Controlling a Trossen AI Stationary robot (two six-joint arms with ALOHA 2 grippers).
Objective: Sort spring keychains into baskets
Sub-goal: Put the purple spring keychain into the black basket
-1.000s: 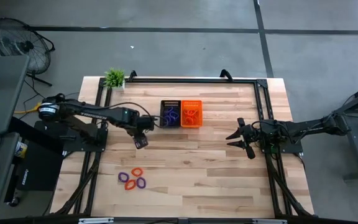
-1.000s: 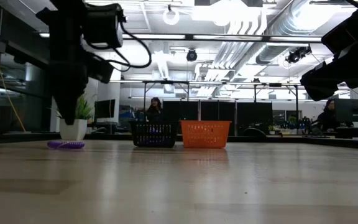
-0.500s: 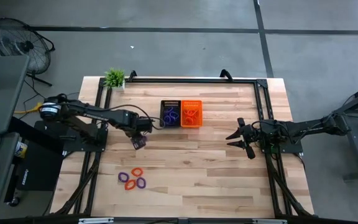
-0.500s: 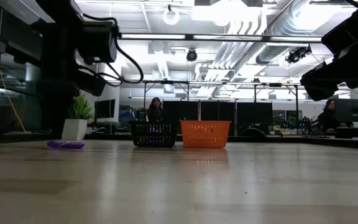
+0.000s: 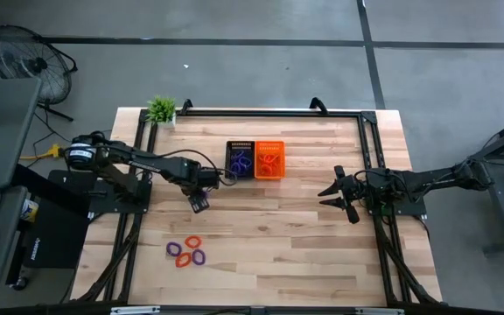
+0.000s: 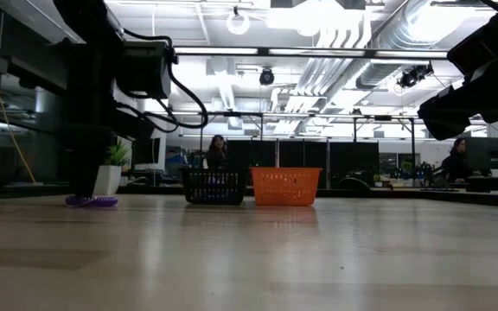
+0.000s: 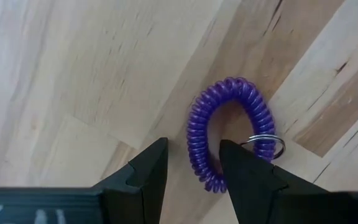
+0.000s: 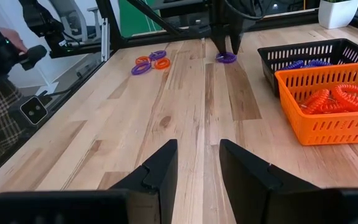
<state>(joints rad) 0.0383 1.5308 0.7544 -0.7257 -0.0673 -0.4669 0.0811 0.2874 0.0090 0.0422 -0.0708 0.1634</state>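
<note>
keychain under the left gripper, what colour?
Purple, with a silver metal ring: the keychain between the left gripper fingers. Left wrist view shows it best.

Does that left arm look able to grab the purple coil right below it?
Probably yes: the left pincer is open and straddles one side of the purple coil, which lies alone on bare table with nothing blocking.

The bench is pale wood in jointed planks with visible grain and a faint satin sheen. The purple spring keychain looks like glossy coiled plastic and carries a thin bright metal ring. The left claw has matt black fingers that look like plastic. The orange basket and the black basket at its 9 o'clock are plastic mesh. The floor around the bench is smooth grey concrete.
</note>
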